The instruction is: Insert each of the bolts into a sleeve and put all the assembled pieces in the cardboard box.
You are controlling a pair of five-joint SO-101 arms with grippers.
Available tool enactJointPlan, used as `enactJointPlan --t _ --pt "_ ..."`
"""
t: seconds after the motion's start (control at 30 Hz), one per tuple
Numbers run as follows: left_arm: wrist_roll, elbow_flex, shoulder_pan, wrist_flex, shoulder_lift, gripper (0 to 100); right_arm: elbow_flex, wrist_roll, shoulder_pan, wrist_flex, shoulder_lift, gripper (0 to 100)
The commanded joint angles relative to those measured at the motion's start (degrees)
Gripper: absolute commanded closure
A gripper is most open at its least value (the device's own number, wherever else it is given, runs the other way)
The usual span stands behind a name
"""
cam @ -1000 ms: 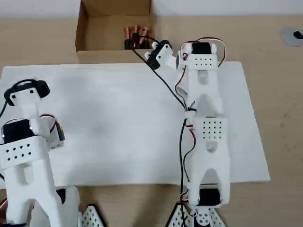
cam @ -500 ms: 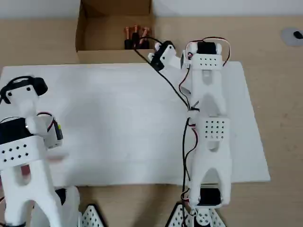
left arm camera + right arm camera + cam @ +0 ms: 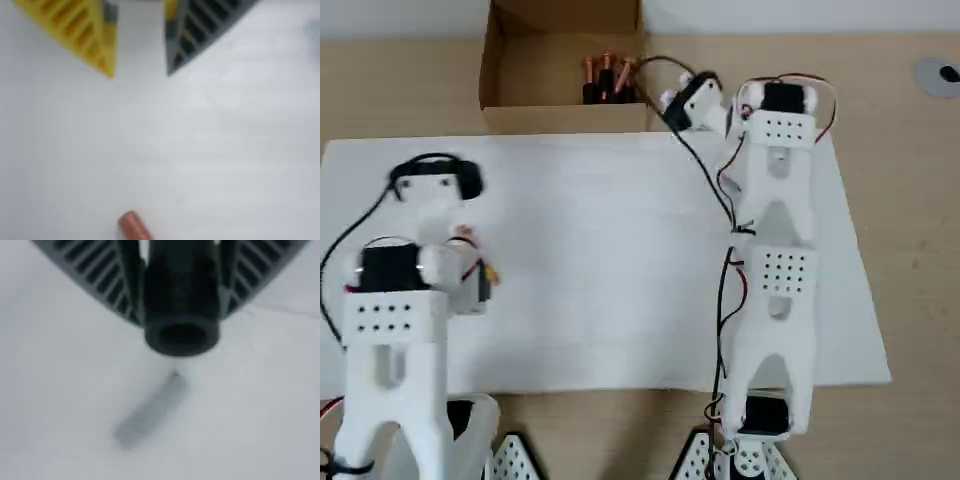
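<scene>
Bolt-and-sleeve assembly, judged to be at a late stage: a few assembled pieces [image 3: 607,78], copper ends showing, lie together inside the cardboard box [image 3: 492,70] beyond the white mat [image 3: 600,260]. The right gripper [image 3: 181,315] is closed around a black sleeve [image 3: 182,337], whose open end projects above the mat. The left gripper [image 3: 139,72] hangs with its jaws parted and empty, with a copper bolt [image 3: 133,227] lying loose on the mat near it. Judged remaining: grasp that bolt, insert it into the held sleeve and box the piece; whether other loose parts remain cannot be told.
</scene>
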Motion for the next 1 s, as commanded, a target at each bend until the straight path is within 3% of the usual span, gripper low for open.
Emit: enactJointPlan --t 0.0,0.43,0.6,0.87,0.97 --pt "7.3 -2.99 2.29 -2.9 -1.27 92 -2.42 -2.37 0.92 0.97 -10.59 98.8" --pt "23.21 1.41 2.46 -25.41 -0.66 92 11.3 -2.29 0.92 0.88 -23.69 98.8" --pt "32.62 6.07 2.73 -32.44 -0.57 78 12.88 -2.64 0.75 0.88 -25.1 98.8" --pt "34.73 5.01 10.02 -35.52 7.52 78 13.14 -14.15 0.4 0.88 -29.93 98.8" --pt "36.4 1.49 9.41 -35.43 13.14 78 13.14 -16.7 0.4 0.88 -32.04 98.8"
